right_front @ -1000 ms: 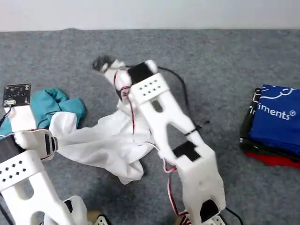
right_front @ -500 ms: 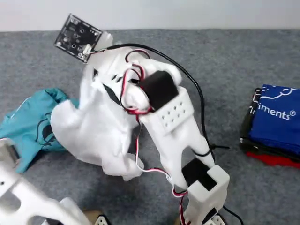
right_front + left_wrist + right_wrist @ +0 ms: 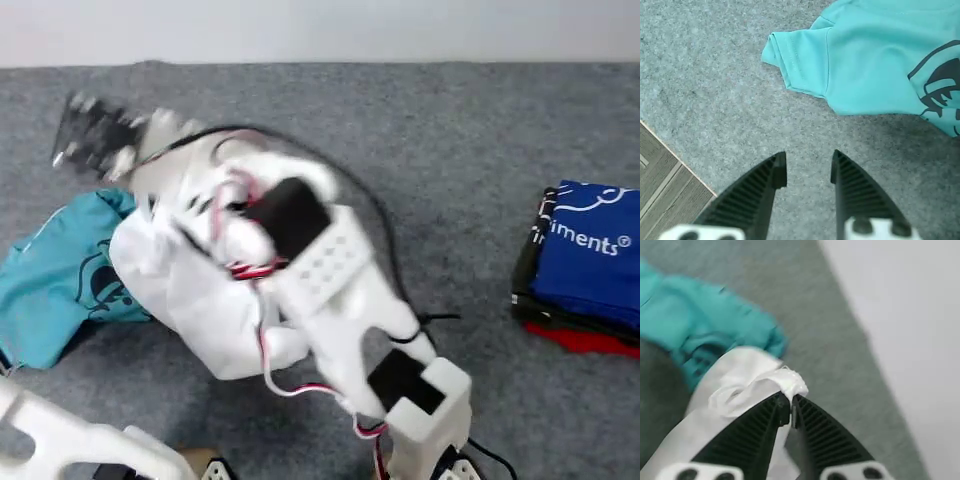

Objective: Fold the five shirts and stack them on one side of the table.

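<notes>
Right end effector (image 3: 790, 409): clamped on a bunch of the white shirt (image 3: 200, 300).
Left end effector (image 3: 809, 167): jaws parted above the tabletop (image 3: 715, 100), near the teal shirt (image 3: 880, 65).

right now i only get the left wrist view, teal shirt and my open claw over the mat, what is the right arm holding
Observer: The right claw is shut on a bunched fold of the white shirt.
Operator: does that one touch the teal
Observer: Yes, in the high view it overlaps one side of the teal shirt.
Operator: any folded ones yet
Observer: A folded stack, blue on top, sits at the high view's right edge.
</notes>
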Tool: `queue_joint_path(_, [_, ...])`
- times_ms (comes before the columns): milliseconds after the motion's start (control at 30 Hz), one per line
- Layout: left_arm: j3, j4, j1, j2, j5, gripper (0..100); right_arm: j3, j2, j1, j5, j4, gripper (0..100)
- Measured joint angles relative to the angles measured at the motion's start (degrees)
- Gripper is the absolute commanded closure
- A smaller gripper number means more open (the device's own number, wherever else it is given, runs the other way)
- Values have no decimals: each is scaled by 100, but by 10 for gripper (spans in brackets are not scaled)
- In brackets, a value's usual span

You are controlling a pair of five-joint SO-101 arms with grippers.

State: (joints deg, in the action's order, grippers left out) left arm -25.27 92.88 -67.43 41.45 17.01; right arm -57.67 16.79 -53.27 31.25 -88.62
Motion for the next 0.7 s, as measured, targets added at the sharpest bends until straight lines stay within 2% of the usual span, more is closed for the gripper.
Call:
queue_joint_path(100, [0,79,105,0,44,848,44,185,-343,0,-615,822])
queue_joint_path(200, [0,167,396,0,167,848,53,325,-659,-26,-1143,818])
queue_joint_path(400, [0,281,1266,0,193,848,44,281,-791,-97,-1204,818])
queue_joint_path(567, [0,281,1916,0,193,848,44,-62,-571,-123,-1204,818])
queue_joint_path(700, [0,308,2541,0,193,848,44,-202,62,-123,-1204,819])
